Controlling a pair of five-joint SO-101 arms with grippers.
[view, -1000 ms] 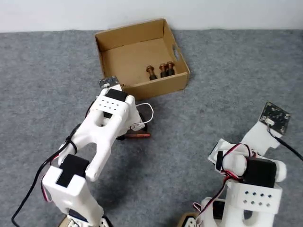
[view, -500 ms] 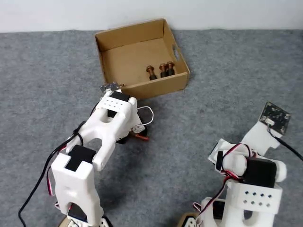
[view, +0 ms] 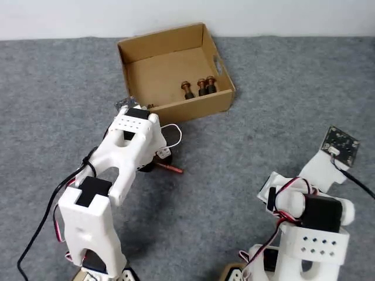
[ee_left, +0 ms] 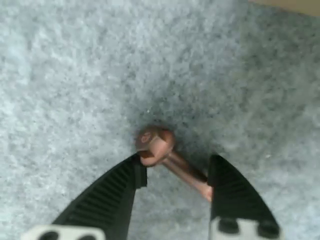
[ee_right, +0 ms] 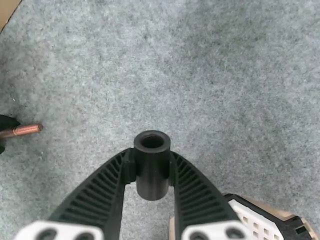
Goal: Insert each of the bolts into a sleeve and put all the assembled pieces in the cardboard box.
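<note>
The loose bolt (ee_left: 165, 155) lies flat on the grey tabletop (view: 281, 88), its copper-coloured head toward one finger of the left end effector (ee_left: 177, 172) and its shank slanting toward the other. Those fingers (ee_left: 125, 190) stand well apart, straddling the bolt without clamping it. The head sits right against one fingertip, though we cannot tell whether they touch. From the high view we see the same bolt (view: 170, 168) poking out from under the left arm (view: 126, 158), just in front of the cardboard box (view: 190, 110) and apart from its near wall.

The black sleeve (ee_right: 152, 165) is in the right end effector (ee_right: 151, 170), whose two ribbed fingers are closed on its sides. It is held with its open bore facing the wrist camera (we can look into the hole). Beyond it, at the edge of that wrist view, the tip of the bolt (ee_right: 22, 130) shows on the tabletop, well apart from the sleeve.

Inside the cardboard box we count three assembled pieces (view: 199, 88), side by side in a short row on the box floor, near the side wall with the handle slot.

The right arm (view: 310, 216) sits folded near the front edge of the high view, well apart from the box and from the left arm.
</note>
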